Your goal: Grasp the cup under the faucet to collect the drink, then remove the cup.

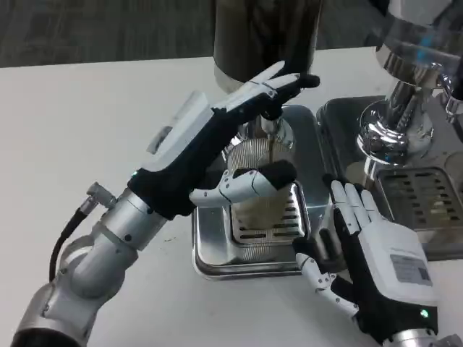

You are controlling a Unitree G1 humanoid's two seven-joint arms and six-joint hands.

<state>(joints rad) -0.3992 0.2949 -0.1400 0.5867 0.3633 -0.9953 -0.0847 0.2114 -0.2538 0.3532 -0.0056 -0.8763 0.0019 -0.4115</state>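
Left hand (pixel 239 137) reaches in from the left, over the silver drip tray (pixel 210 253). Its long fingers stretch up toward the faucet (pixel 269 123), and its thumb (pixel 249 184) shows in front of the cup (pixel 264 191). The hand is up near the faucet, with its fingers above the clear cup, so I think it does not hold the cup. The fingers stay wide, not squeezed tight.

Right hand (pixel 362 242) waits on the right side of the tray. Its fingers are spread apart and it holds nothing. It sits near the tray's right edge, apart from the cup.

The cup stands on the grate (pixel 271 228) of the drip tray, right under the faucet. A thin brown stream of drink (pixel 270 148) falls into it. There seems to be some pale drink inside, but how full it is I cannot tell, because the hand hides part of it.

Behind the tray stands the big dark dispenser tank (pixel 264 32). To the right is a second shiny dispenser (pixel 405 108) with its own tray (pixel 416 199). Everything sits on the white table (pixel 87 130).

The cup looks like thin clear plastic. It is probably light, and a bit heavier with drink in it. It may bend if squeezed hard, and it may be slippery when wet. The best place to hold is around the middle of its side, gently. It should stay upright when lifted, or the drink could spill.
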